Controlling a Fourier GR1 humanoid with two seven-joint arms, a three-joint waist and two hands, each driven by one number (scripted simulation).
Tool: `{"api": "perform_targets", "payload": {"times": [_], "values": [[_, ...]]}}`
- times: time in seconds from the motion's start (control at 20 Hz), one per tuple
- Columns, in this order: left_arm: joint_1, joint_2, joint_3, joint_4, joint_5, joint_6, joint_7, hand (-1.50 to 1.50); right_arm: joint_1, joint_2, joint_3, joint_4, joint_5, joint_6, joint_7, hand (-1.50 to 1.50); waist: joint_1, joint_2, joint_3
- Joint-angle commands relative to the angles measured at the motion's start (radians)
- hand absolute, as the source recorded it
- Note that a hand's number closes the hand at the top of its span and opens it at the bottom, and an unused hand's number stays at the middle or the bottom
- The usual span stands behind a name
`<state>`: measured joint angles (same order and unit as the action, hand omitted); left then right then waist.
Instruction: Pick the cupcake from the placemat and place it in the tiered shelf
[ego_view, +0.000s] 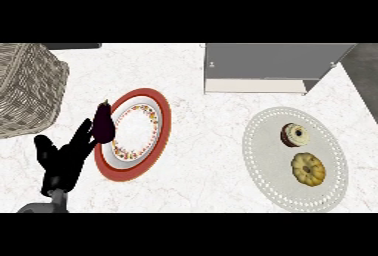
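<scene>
Since the cupcake (295, 135) sits untouched on the placemat (266, 165), you appear to be at the reach step: a hand must come over it and close. Your left hand (63, 164) holds the eggplant at lower left; the right is unseen. The cupcake is dark brown, pale-topped, seemingly tipped sideways.

The counter (207, 150) is white marble with faint veining. A dark grey strip (368, 70) borders its far right edge.

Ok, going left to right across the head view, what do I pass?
Wicker basket → left hand → eggplant → plate → placemat holding the cupcake.
</scene>
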<state>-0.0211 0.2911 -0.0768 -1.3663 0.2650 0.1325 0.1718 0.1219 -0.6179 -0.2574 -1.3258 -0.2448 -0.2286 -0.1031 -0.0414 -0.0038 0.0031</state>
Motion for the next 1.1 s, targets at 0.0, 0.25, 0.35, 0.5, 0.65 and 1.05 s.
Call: {"api": "perform_targets", "payload": {"times": [0.0,0.25,0.35,0.5,0.65,1.05], "values": [[0.033,0.018,0.019,0.042,0.015,-0.036,0.021,0.0,0.167,-0.027,-0.03,-0.116,-0.025,0.11,-0.054,-1.5,0.019,0.0,-0.004],[-0.039,0.01,0.032,0.067,0.015,-0.038,0.049,0.0,0.177,-0.102,-0.005,-0.321,-0.038,0.171,0.167,-1.5,0.028,0.002,-0.005],[0.023,-0.005,0.012,0.014,-0.005,-0.004,0.064,0.0,0.25,-0.106,-0.002,-0.433,-0.047,0.193,0.216,-1.5,0.028,0.0,-0.005],[0.033,0.0,-0.002,-0.021,-0.01,-0.016,0.081,0.0,0.252,-0.16,0.023,-0.544,-0.031,0.191,0.395,-1.5,0.035,0.0,-0.005],[-0.001,-0.022,0.006,0.036,-0.012,-0.027,0.044,0.0,0.185,-0.187,0.068,-0.623,0.015,0.133,0.602,-1.5,0.038,0.003,-0.005],[-0.041,-0.022,0.004,0.067,-0.029,-0.037,0.065,0.0,-0.163,-0.22,0.271,-0.513,0.254,-0.003,1.0,-1.5,0.076,0.013,-0.005]]}}
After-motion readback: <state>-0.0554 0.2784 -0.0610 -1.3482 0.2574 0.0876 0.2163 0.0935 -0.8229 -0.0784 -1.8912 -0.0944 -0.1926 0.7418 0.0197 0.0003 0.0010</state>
